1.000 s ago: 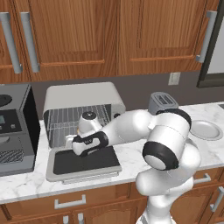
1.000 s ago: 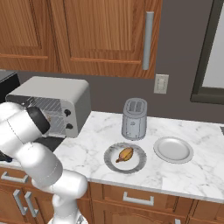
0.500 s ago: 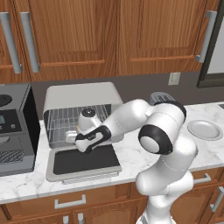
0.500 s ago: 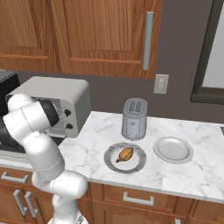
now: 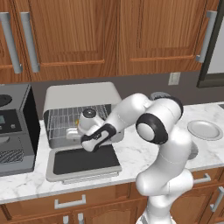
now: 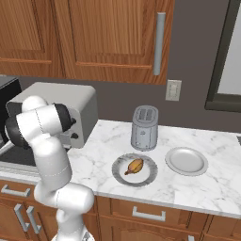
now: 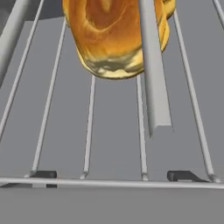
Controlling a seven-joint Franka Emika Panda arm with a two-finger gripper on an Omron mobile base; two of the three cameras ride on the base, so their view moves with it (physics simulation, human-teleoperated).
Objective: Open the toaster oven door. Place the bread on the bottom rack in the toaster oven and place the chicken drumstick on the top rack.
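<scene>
Small roundish golden-yellow bread [image 7: 116, 37] lying on a silver wire rack [image 7: 92, 131] inside the pale grey toaster oven [image 5: 81, 98] — which rack, not clear from here. Grey-framed glass door [image 5: 83, 161] folded down flat on the white marble bench [image 6: 188, 188]. End effector [image 5: 75, 133] just at the oven mouth, jaws spread wide, nothing held, pale grey tips apart over the rack, by the bread. Orange-brown chicken drumstick [image 6: 134, 166] on a grey plate [image 6: 120, 175], well apart, beside the small silver toaster [image 6: 144, 128].

Risks: snagging a fingertip on the rack wires on withdrawal, dragging rack and bread forward — bread rolling off. Elbow sweep toward toaster or empty plate [image 6: 186, 161] on the way to the drumstick.
</scene>
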